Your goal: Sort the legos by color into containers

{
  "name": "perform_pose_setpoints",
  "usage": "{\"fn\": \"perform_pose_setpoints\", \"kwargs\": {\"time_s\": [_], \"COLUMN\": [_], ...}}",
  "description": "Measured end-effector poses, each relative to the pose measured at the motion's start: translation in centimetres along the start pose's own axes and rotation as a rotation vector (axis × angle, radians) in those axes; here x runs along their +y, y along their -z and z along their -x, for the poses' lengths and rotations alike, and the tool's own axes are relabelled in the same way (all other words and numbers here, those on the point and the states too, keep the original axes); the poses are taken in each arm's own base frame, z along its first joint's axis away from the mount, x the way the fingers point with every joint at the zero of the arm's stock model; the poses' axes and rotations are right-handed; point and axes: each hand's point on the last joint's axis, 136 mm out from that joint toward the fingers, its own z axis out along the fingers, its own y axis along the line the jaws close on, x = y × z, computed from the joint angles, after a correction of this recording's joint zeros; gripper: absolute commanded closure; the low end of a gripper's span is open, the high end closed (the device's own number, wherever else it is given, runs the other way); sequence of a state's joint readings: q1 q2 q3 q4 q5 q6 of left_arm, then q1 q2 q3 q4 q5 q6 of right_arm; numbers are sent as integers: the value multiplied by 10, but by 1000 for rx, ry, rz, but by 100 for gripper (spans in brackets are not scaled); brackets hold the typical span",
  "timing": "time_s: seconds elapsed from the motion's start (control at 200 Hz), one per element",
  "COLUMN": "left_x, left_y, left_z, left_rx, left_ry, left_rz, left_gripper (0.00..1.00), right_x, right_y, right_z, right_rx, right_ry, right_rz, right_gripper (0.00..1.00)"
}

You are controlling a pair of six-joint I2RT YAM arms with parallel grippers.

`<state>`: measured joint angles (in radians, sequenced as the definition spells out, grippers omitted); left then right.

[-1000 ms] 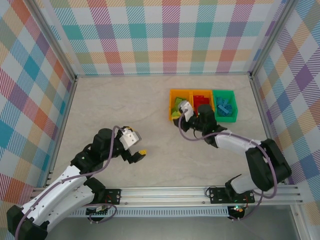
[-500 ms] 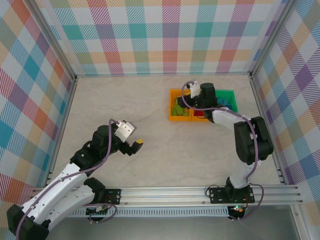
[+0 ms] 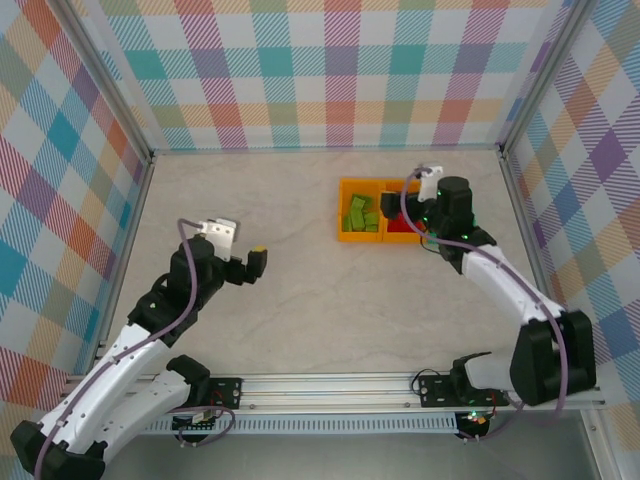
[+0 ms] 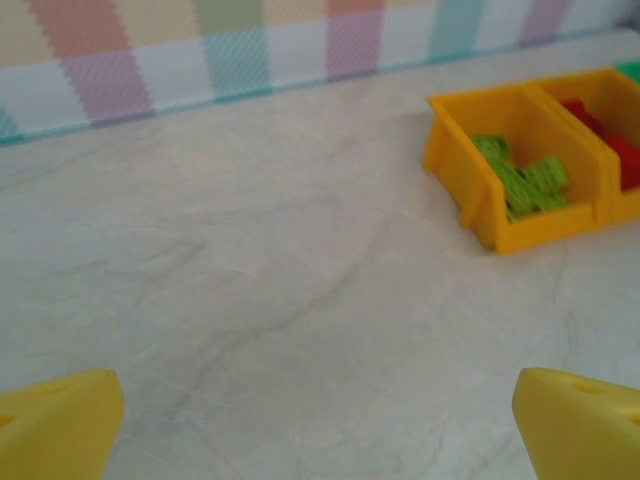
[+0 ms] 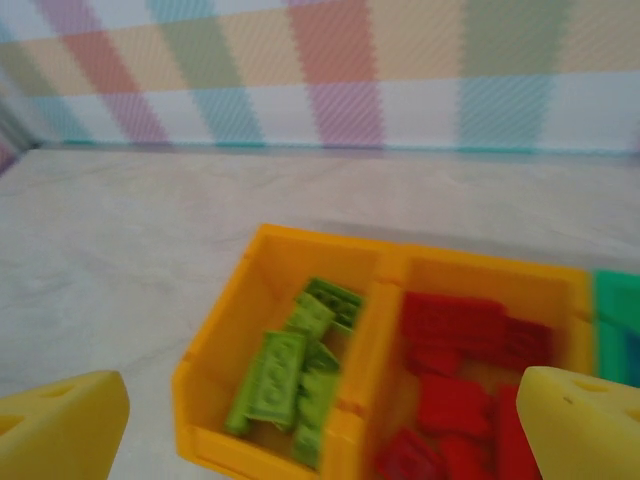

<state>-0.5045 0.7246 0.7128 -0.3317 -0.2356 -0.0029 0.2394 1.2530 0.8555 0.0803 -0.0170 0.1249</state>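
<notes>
Three containers stand joined in a row at the back right. The left orange bin (image 3: 346, 232) (image 5: 215, 360) (image 4: 460, 165) holds several lime green legos (image 3: 361, 213) (image 5: 285, 375) (image 4: 520, 178). The middle orange bin (image 5: 470, 268) holds several red legos (image 5: 455, 400) (image 3: 402, 226) (image 4: 618, 150). A sliver of the green bin (image 5: 612, 300) shows at the right edge. My right gripper (image 3: 418, 216) (image 5: 320, 430) hovers over the bins, open, with nothing between its yellow fingertips (image 5: 60, 425). My left gripper (image 3: 248, 262) (image 4: 320, 440) is open over bare table, far left of the bins.
The marble-look table (image 3: 300, 180) is fenced by plaid walls (image 3: 330, 70) on three sides. The metal rail (image 3: 330, 385) with both arm bases runs along the near edge. My right arm (image 3: 500, 285) arches over the table's right side.
My right gripper has swung from the front of the left orange bin to above the bins' right part and opened. My left gripper has drawn back to the left.
</notes>
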Motion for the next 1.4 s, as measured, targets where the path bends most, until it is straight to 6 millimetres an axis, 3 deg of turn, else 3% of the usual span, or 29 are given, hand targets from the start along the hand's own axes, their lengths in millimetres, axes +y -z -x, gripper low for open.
{"fn": "perform_pose_setpoints", "kwargs": {"time_s": [0.1,0.21,0.305,0.4,0.465,0.645,0.855,0.98,1.045,1.12,1.27,1.4], "left_x": [17,41,66,89,100,114,113,116,115,116,129,131], "left_y": [-8,-28,-45,-57,-64,-87,-111,-123,-130,-140,-153,-155], "left_z": [-4,-37,-66,-83,-89,-102,-100,-99,-102,-110,-137,-131], "left_rx": [-33,0,65,89,90,109,68,34,25,37,89,61], "left_ry": [70,61,35,25,32,57,93,108,105,107,141,150], "left_rz": [102,241,367,445,475,490,419,383,362,340,337,330], "left_gripper": [0,0,0,0,0,0,0,0,0,0,0,0], "right_x": [-47,-109,-159,-181,-182,-171,-157,-134,-122,-119,-121,-123], "right_y": [20,29,23,3,-9,-24,-26,-12,-9,-8,-18,-20], "right_z": [-26,-63,-95,-134,-150,-128,-123,-140,-159,-171,-137,-128], "right_rx": [22,95,172,256,268,167,108,28,18,37,-38,-61], "right_ry": [-37,-120,-222,-260,-277,-248,-204,-128,-94,-89,-43,-29], "right_rz": [-166,-346,-476,-514,-490,-372,-279,-183,-158,-173,-198,-218], "right_gripper": [0,0,0,0,0,0,0,0,0,0,0,0]}}
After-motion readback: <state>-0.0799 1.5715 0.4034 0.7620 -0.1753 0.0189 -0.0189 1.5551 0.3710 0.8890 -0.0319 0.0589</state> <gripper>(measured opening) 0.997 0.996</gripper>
